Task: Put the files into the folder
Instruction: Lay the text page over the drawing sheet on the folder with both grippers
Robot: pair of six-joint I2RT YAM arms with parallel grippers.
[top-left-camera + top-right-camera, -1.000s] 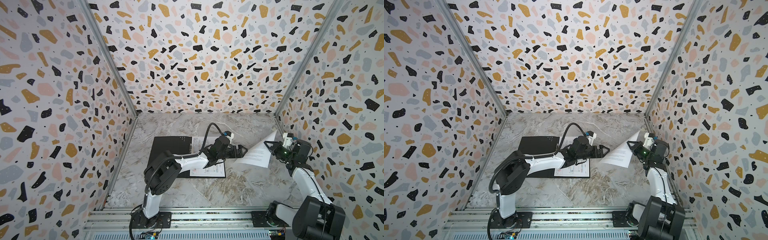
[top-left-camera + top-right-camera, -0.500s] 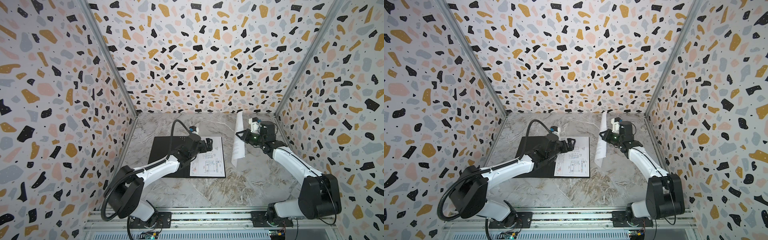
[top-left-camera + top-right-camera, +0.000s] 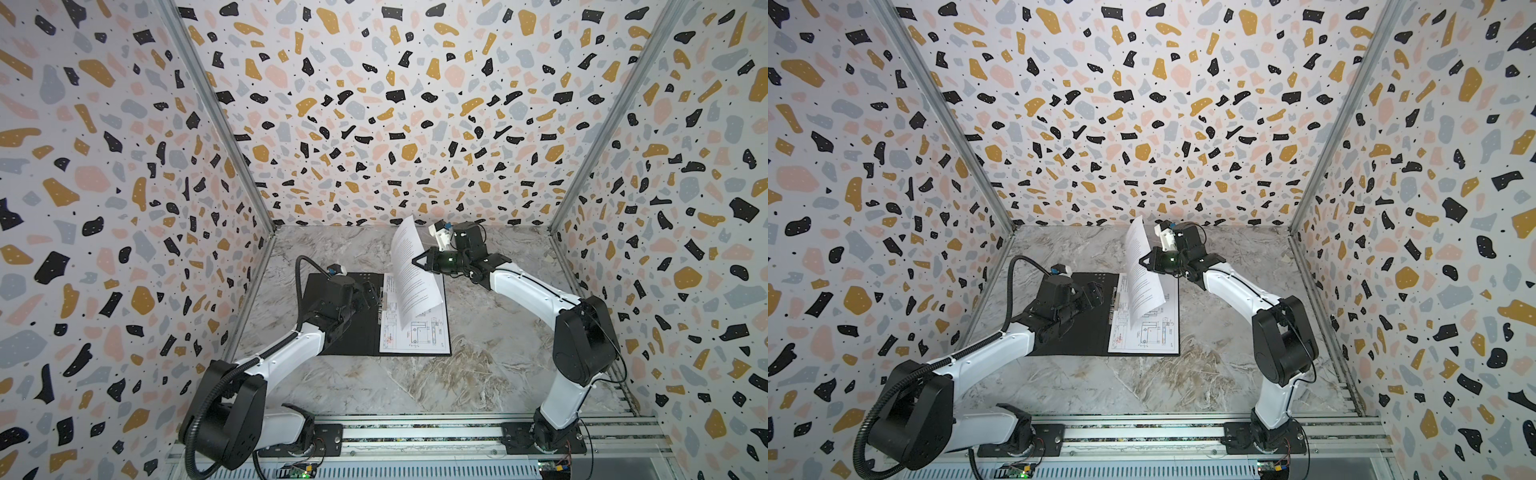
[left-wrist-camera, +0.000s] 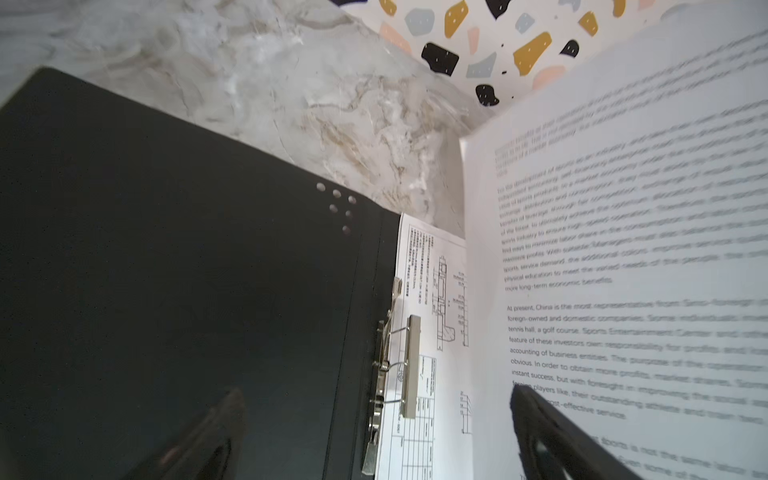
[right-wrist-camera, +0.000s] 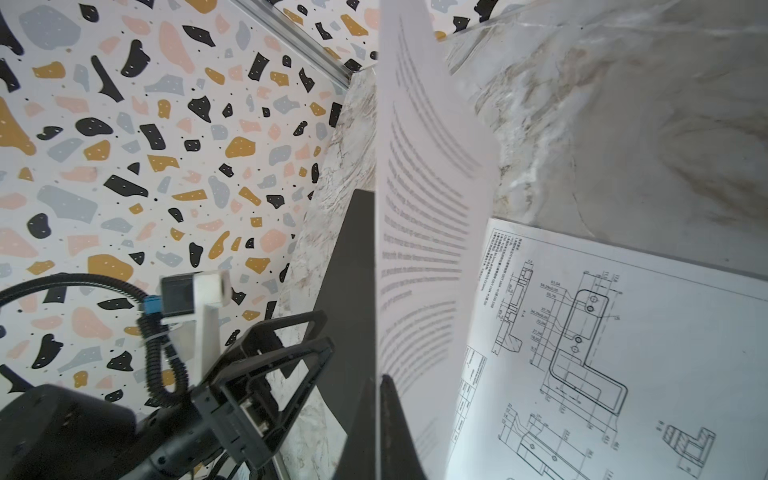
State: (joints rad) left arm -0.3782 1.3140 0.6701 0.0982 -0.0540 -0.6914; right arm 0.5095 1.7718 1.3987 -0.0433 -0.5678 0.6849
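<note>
1. Files: a text sheet (image 3: pixel 411 286) hangs pinched at its edge in the closed right end effector (image 3: pixel 417 262), above the drawing sheet (image 3: pixel 430 336) lying in the open folder (image 3: pixel 357 336).
2. The left end effector (image 3: pixel 371 293) gapes wide, empty, over the folder's black inside.
3. Best to lay the sheet flat, clear of the spine clip (image 4: pixel 409 365).
4. Only the left wrist view shows that clip plainly; it looks raised.

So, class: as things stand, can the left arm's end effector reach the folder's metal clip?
Probably yes. The open left end effector is right beside the clip, which lies uncovered; the text sheet held by the right end effector hangs just past it.
</note>
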